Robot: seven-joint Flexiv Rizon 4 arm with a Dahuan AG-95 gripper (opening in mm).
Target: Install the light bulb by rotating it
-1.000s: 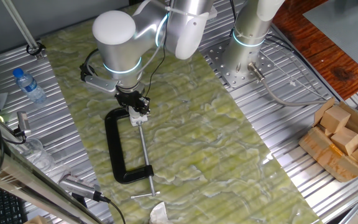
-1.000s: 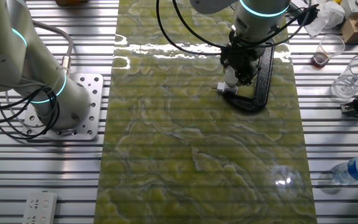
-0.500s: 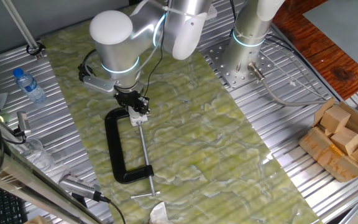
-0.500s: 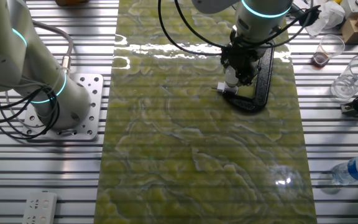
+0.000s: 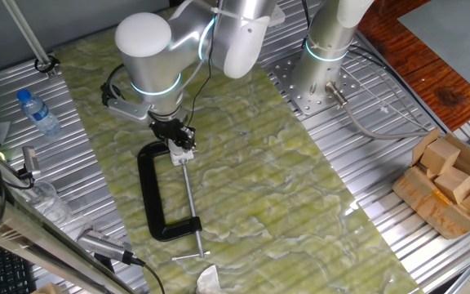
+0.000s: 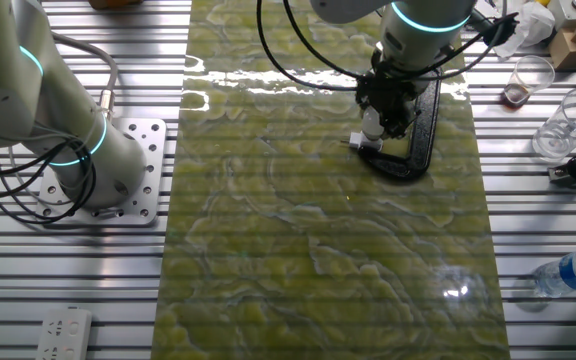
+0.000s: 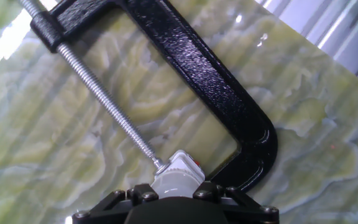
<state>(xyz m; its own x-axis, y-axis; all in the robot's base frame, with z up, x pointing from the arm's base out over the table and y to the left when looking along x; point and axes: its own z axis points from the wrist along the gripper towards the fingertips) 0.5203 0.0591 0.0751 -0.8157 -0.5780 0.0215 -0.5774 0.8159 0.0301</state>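
Observation:
A black C-clamp [image 7: 216, 81] lies on the green mat [image 5: 251, 180] and holds a white blocky socket fitting [image 7: 183, 164] at the tip of its screw. The light bulb [image 7: 174, 185], white and rounded, sits upright in that fitting. My gripper [image 7: 176, 194] comes down from above and is shut on the light bulb, one black finger pressing on each side. In the other fixed view the gripper [image 6: 385, 112] stands over the bulb [image 6: 371, 124] at the clamp's [image 6: 423, 130] closed end. In one fixed view the gripper [image 5: 181, 137] hides the bulb.
A second arm's base [image 5: 321, 82] is bolted to the table beyond the mat. A clear bottle with a blue cap [image 5: 37, 112] lies to the left. Wooden blocks in a box [image 5: 451, 184] sit at the right. Plastic cups [image 6: 528, 78] and a power strip [image 6: 65, 330] lie off the mat.
The arm's large white joint has shifted slightly left above the clamp; the gripper stays on the bulb in the same spot.

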